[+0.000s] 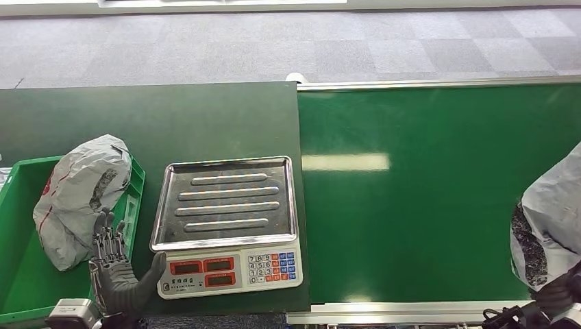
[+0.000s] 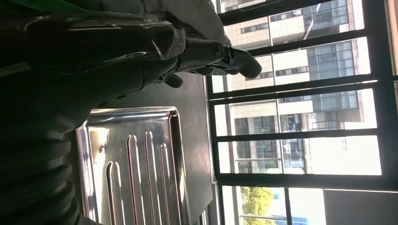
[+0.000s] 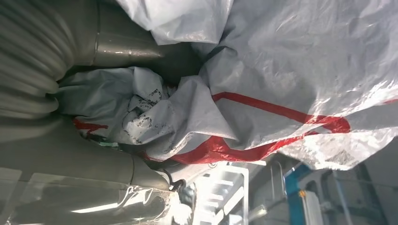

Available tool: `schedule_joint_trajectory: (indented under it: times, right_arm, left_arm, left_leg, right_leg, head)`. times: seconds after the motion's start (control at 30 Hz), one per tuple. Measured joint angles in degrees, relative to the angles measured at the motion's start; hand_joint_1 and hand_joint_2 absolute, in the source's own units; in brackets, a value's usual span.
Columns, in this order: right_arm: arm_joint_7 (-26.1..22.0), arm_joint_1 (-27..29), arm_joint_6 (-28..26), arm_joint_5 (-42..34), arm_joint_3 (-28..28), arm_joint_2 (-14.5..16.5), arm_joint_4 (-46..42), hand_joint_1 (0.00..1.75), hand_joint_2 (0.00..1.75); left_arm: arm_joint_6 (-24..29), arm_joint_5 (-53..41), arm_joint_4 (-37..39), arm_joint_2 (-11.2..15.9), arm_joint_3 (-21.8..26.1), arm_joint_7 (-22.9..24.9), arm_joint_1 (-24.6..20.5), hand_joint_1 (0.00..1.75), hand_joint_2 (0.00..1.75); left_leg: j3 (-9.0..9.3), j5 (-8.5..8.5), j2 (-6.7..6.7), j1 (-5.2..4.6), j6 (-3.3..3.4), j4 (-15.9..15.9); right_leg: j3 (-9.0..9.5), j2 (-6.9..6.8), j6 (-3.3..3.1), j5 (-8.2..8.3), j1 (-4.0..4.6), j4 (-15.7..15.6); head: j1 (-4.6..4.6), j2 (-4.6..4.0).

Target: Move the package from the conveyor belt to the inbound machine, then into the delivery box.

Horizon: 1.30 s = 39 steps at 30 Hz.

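Crumpled grey package (image 3: 197, 117) film bunches inside the right hand (image 1: 558, 295), which grips it. Likely light, soft, slippery; hold gathered folds. Left hand (image 1: 113, 264) is spread, holding nothing.

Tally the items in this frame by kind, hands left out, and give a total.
Grey plastic packages: 2 (one in the green bin, one at the conveyor's right edge)
Green bins: 1
Weighing scales: 1
Total: 4
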Motion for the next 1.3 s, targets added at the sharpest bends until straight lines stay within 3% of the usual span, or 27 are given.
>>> schedule_joint_trajectory:
  times: [0.07,0.13,0.3,0.4,0.53,0.77,1.3]
  right_arm:
    - [0.5,-2.8,3.7,0.9,1.5,-0.3,3.3,1.75,1.75]
    - [3.2,-8.2,7.0,7.4,3.3,-0.4,10.7,1.75,1.75]
    - [13.7,-26.5,12.3,28.1,8.7,1.6,40.0,1.75,1.75]
    - [14.8,-32.9,14.9,33.9,12.0,4.2,53.2,1.75,1.75]
    - [14.8,-36.6,16.9,39.5,16.7,7.0,63.7,1.75,1.75]
    - [12.7,-39.1,17.9,40.7,20.3,8.9,71.2,1.75,1.75]
    - [10.2,-39.7,18.3,42.5,22.9,10.9,73.0,1.75,1.75]
  left_arm:
    - [1.2,-0.1,-0.2,0.4,-0.3,0.0,-0.3,0.0,1.75]
    - [2.0,-0.4,-0.8,0.7,-0.9,0.0,-0.8,0.0,1.75]
    - [3.6,-1.0,-1.3,1.7,-4.2,0.0,-3.8,0.0,1.75]
    - [3.6,-1.0,-0.8,2.1,-6.2,0.0,-6.1,0.0,1.75]
    - [3.2,-1.0,0.2,2.4,-7.4,0.0,-8.4,0.0,1.75]
    - [2.8,-0.6,1.3,2.8,-7.6,0.0,-9.8,0.0,1.75]
    - [3.0,-0.6,1.8,3.1,-7.6,0.0,-9.8,0.0,1.75]
  left_leg:
    - [0.01,0.0,0.11,0.0,0.0,0.0]
    - [0.08,0.02,0.25,0.0,0.0,0.0]
    - [0.15,0.44,0.23,0.04,0.01,0.0]
    - [0.01,0.56,-0.07,0.1,-0.01,0.0]
    - [-0.18,0.56,-0.15,0.11,-0.03,0.0]
    - [-0.41,0.54,-0.15,0.07,-0.03,0.0]
    - [-0.42,0.54,-0.14,0.08,-0.03,0.0]
  right_leg:
    - [0.04,0.08,-0.02,0.02,0.01,0.0]
    - [0.1,0.19,-0.05,0.08,0.02,0.0]
    - [-0.01,0.09,-0.11,0.34,0.05,0.0]
    - [-0.05,-0.15,-0.11,0.36,0.11,0.1]
    - [-0.25,-0.14,-0.12,0.34,0.12,0.1]
    - [-0.46,-0.14,-0.12,0.33,0.08,0.1]
    - [-0.48,-0.14,-0.12,0.34,0.09,0.1]
  head:
    - [-0.01,0.0]
    - [-0.02,0.0]
    - [-0.01,0.0]
    - [-0.01,0.0]
    - [-0.01,0.0]
    - [0.01,0.0]
    - [0.01,0.0]
